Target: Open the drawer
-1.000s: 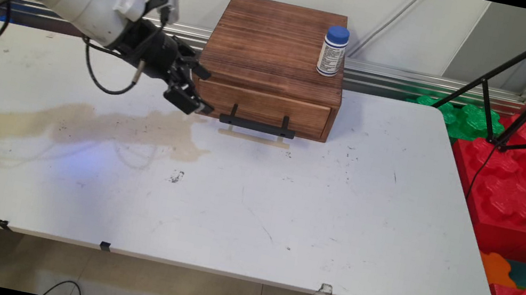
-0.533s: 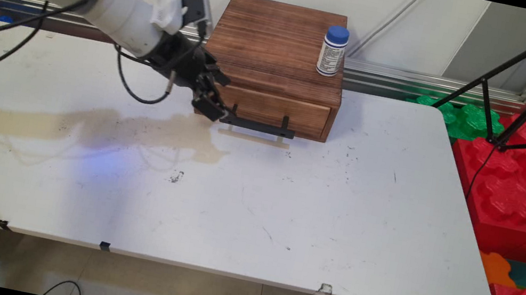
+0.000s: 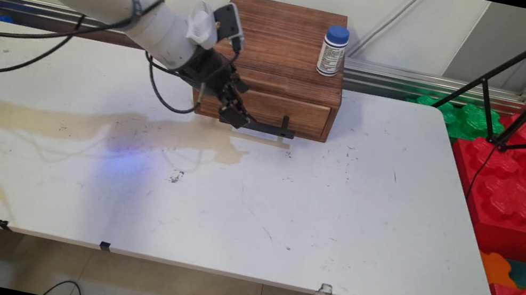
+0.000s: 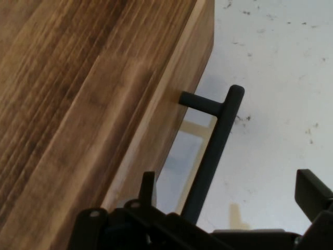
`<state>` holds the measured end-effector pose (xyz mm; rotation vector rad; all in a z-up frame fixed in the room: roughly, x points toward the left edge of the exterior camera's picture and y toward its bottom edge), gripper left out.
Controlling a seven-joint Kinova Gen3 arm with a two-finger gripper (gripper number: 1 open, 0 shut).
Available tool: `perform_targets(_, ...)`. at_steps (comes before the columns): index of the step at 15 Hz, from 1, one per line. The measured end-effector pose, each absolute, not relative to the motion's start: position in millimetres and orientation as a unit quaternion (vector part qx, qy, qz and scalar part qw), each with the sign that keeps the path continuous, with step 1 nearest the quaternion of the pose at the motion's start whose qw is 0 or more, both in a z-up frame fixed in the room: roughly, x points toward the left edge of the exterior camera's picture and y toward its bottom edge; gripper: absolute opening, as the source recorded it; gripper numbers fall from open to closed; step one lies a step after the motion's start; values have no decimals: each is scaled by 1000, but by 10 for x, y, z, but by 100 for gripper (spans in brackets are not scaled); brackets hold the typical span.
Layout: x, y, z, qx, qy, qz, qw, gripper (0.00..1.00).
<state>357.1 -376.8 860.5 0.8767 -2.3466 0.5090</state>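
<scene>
My gripper [image 3: 235,114] sits spread wide around the black drawer handle [image 4: 210,153] of the wooden box [image 3: 280,48] — fingers not gripping it; a blue-capped bottle [image 3: 333,51] stands on top.

Bright, even light in main view; tabletop [image 3: 283,216] evenly lit, no hard glare. Soft shadow of arm falls twd near-left part of tabletop; wooden box [image 3: 278,63] throws faint shadow to its right. Straight lines bow slightly at pic edges. Hand view: handle bar [image 4: 210,156] sharp, soft shadow under it; closest gripper parts a bit soft.
</scene>
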Motion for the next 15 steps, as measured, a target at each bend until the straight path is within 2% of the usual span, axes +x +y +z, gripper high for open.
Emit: perform_targets(15, 3059, -4035, 8188, 349, -884, 177, 257, 100)
